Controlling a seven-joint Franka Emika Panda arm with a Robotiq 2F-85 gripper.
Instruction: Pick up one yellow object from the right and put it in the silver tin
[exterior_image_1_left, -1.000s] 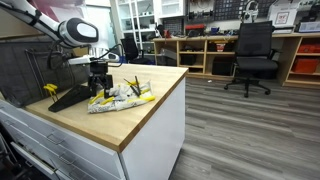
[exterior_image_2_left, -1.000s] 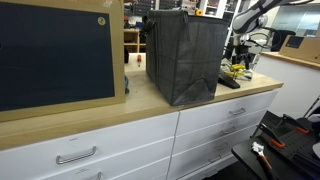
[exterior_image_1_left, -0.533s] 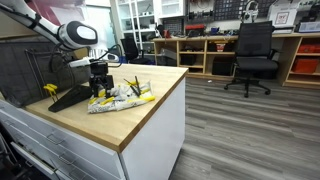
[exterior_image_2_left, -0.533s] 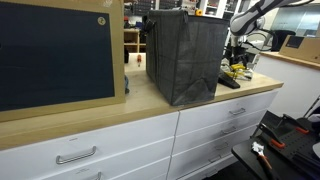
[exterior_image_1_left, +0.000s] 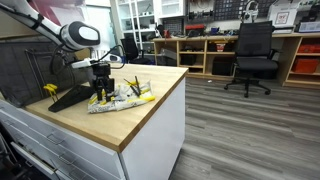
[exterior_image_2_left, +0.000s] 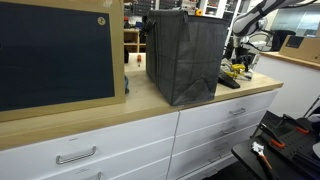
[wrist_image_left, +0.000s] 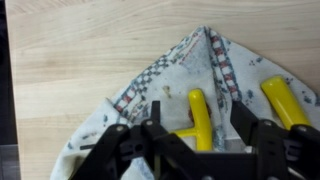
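Observation:
My gripper is open and hangs low over a white checkered cloth on the wooden counter. A yellow T-shaped object lies on the cloth between the two jaws, with gaps on both sides. Another yellow object lies on the cloth at the right edge. In both exterior views the gripper is just above the cloth and its yellow objects. The silver tin is not in view.
A large dark grey fabric bin stands on the counter close to the arm, seen also as the fabric wall. A black flat thing with another yellow piece lies beside the cloth. The counter's edge is near.
The arm has shifted very slightly over the cloth. The cloth and the yellow objects have not moved.

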